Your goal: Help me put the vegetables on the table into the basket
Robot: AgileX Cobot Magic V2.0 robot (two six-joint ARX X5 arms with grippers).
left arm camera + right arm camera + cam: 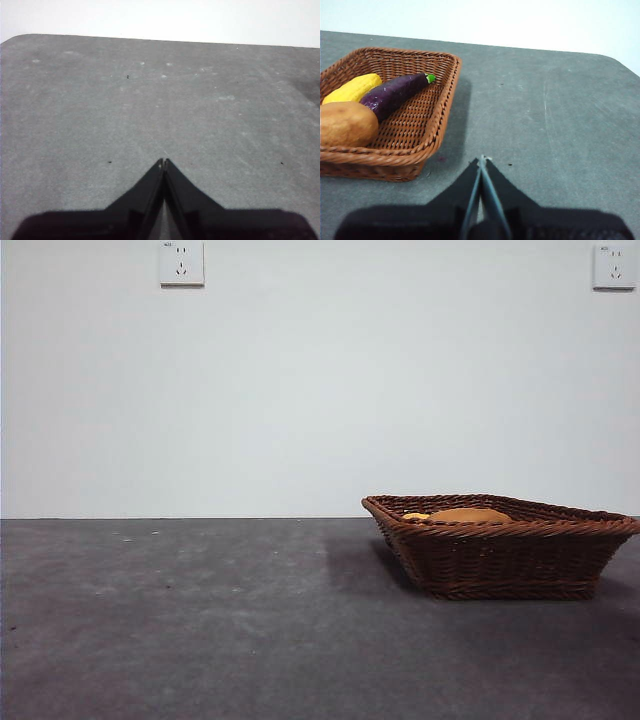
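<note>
The brown wicker basket stands on the right of the dark grey table. In the right wrist view the basket holds three vegetables: a tan potato, a yellow corn cob and a dark purple eggplant with a green tip. From the front only the potato's top and a bit of the corn cob show over the rim. My right gripper is shut and empty, hovering beside the basket. My left gripper is shut over bare table.
A pale wall with two white sockets rises behind the table. The table's far edge and rounded corners show in both wrist views.
</note>
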